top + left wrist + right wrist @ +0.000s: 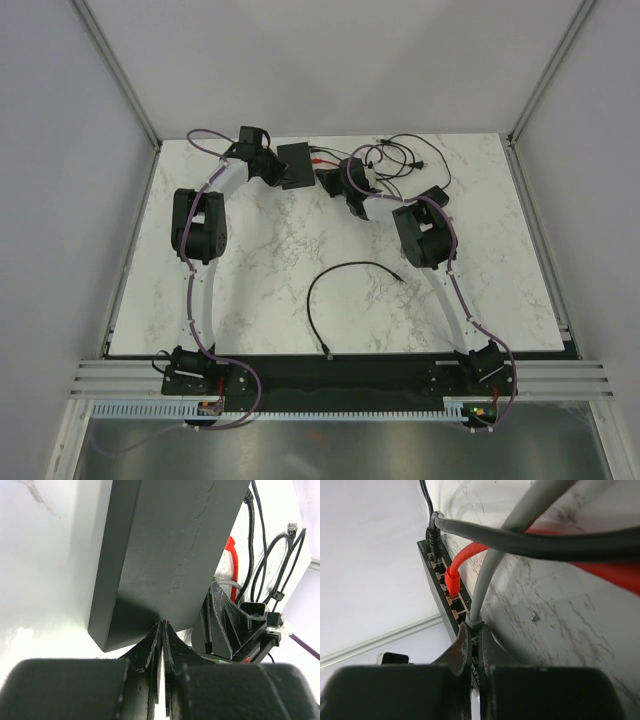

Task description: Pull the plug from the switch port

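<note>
The switch (296, 165) is a flat black box at the back of the table, and it fills the left wrist view (165, 545). My left gripper (270, 167) is shut and empty, its tips (163, 626) touching the switch's near edge. In the right wrist view the port row (441, 582) holds a black plug (433, 541), a red plug (452, 582) and a grey cable (487, 580). My right gripper (476, 630) is shut on the grey plug (476, 621) at the near end of the row. That gripper also shows in the top view (335, 181).
Thin black cords (405, 155) and a small black brick (435, 194) lie at the back right. A loose black cable (345, 275) curves across the middle of the marble table (260, 290). Grey walls close in the back and sides.
</note>
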Controlling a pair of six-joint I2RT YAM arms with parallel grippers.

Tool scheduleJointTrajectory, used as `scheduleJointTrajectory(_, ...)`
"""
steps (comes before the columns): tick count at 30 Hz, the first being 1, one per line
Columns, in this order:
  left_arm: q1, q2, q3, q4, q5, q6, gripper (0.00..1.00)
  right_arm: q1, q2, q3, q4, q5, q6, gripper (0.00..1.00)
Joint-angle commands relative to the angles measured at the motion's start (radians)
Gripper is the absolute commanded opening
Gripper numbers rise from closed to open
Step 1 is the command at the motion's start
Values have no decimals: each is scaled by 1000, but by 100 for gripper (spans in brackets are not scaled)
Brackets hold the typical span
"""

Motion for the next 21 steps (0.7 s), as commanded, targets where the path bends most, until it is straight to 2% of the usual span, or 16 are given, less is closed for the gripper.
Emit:
scheduleJointTrajectory(1,10,18,-26,-120,-67,11,10,-38,-6,47,-218,92,-25,0)
scheduleJointTrajectory(5,10,20,-25,-123,-64,17,10,-43,-3,194,-435,181,-262,0)
scheduleJointTrajectory(9,10,23,-28,-126,-55,15,10,-43,4,241,-499,197,-323,0)
scheduleJointTrajectory(11,10,23,-32,-128,-58,17,10,-49,-6,152,-462,160,-257,0)
scheduleJointTrajectory(13,10,25,-32,-129,-61,20,10,-52,-19,54,-319,94,-130,0)
scheduleJointTrajectory(17,12,26,-32,-131,-64,20,10,-46,7,29,-214,33,0,0)
scheduleJointTrajectory(21,12,23,-38,-132,-70,17,10,-41,1,-35,-108,42,122,0)
